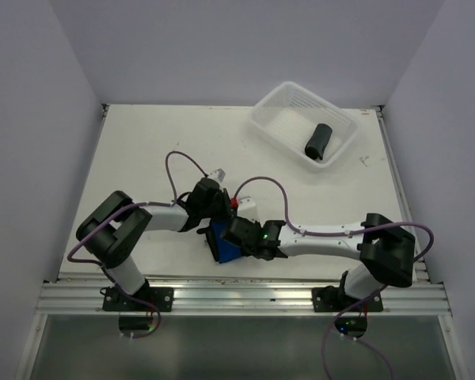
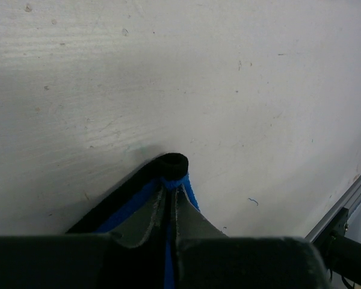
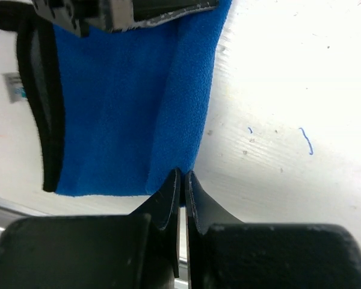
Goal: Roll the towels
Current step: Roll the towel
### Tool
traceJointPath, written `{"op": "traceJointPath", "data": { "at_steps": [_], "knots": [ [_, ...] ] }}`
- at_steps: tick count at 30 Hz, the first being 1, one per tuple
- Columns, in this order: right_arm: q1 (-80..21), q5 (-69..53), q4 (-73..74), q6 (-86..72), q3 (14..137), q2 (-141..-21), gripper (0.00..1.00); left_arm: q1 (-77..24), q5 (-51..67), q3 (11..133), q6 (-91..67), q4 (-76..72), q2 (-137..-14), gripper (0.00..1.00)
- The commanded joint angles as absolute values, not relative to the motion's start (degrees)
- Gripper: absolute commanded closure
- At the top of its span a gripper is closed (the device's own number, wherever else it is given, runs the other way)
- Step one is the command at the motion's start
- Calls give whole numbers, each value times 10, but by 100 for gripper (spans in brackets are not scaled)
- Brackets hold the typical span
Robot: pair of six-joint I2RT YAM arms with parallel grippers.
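Left gripper [image 2: 169, 206] pinched tight on blue towel [image 3: 120, 108] corner, right gripper [image 3: 182, 183] clamped on its edge; towel looks light, floppy, best gripped at hems.

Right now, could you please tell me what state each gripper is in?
Left gripper: fingers closed on the blue towel, at its black-edged corner.
Right gripper: fingers closed on the same towel's edge.

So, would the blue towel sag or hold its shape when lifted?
Probably floppy: the blue towel shows a soft crease running to the right pincer. Likely light, being thin cloth. Its fuzzy nap should resist slipping.
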State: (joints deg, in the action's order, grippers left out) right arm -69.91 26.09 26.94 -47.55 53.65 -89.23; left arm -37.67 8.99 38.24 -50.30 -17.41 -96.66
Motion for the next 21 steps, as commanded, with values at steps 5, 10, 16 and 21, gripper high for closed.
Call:
{"op": "traceJointPath", "data": {
  "at_steps": [5,10,16,21],
  "knots": [
    [-765,344,438,-443,598,-976,100,-346,32,388,-459,-87,-943,85],
    [-783,382,462,-456,620,-1002,100,-337,5,394,-444,-36,-887,68],
    [-803,431,489,-468,642,-1005,100,-324,13,407,-438,-8,-832,62],
    [-816,454,495,-474,654,-1016,100,-324,91,425,-451,-8,-810,59]
  ]
}}
